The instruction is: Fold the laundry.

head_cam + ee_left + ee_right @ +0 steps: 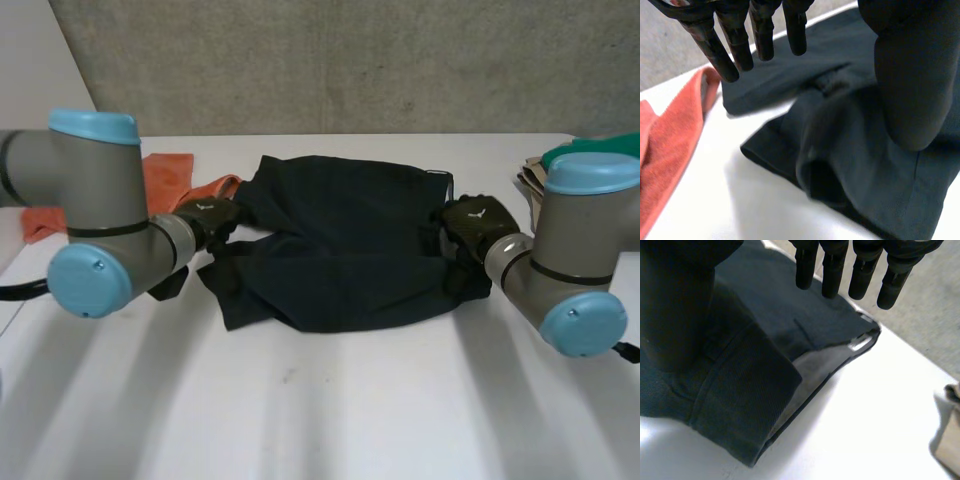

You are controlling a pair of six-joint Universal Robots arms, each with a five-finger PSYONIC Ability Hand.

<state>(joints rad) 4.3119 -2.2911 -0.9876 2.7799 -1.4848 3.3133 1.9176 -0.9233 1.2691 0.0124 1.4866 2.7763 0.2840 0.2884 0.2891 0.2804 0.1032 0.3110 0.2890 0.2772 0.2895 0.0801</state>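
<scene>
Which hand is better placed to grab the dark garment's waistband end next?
Right, probably. The right hand sits at that edge of the dark garment, fingers straight over it; the left hand is at the opposite leg end, beside the orange cloth.

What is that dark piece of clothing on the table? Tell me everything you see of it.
The dark garment is navy-black woven cloth, perhaps shorts, with stitched hems. It lies rumpled and loosely doubled over on the white table. One edge is turned back, showing a greyer inside. The left hand sits at its left end, the right hand at its right end, both with straight fingers. An orange cloth lies beside its left end.
</scene>
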